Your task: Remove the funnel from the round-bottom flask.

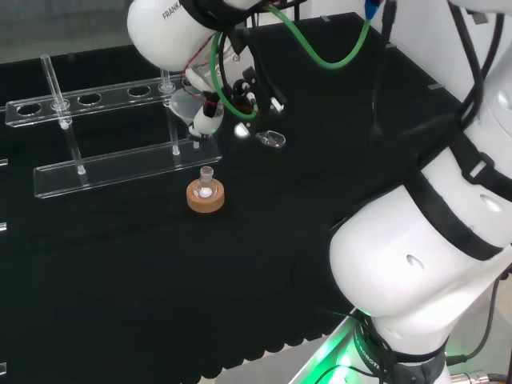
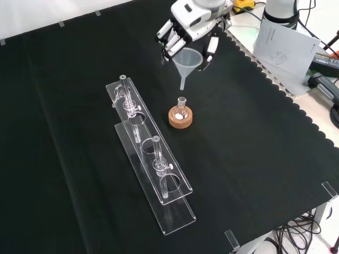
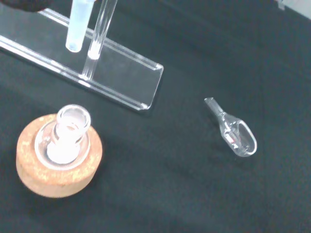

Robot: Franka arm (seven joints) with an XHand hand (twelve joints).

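Black cloth covers the worktop [image 2: 254,174], with papers and cables lying past its scalloped edge at the right of the front view. A clear rack [image 2: 151,159] of two tiers runs across the cloth and carries a couple of glass tubes.

Beside the rack, the round-bottom flask [image 2: 181,110] stands upright on a cork ring [image 2: 180,118], its neck open and nothing in it. The wrist view looks down on that bare neck and shows a small clear glass scoop [image 3: 234,134] lying on the cloth, apart from the flask.

The hand [image 2: 192,26] grasps the funnel [image 2: 187,63], its fingers curled about the cone's rim from above. In the front view the funnel hangs upright with its stem pointing down, and the tip of the stem is clear of the flask's mouth with a gap of cloth showing between them. In the head view the funnel sits under the hand, above and a little to the left of the flask.

By this showing the main part of the task looks done: the funnel is out of the flask and lifted free. What seems left is to carry it aside and set it down on the cloth, then let go.
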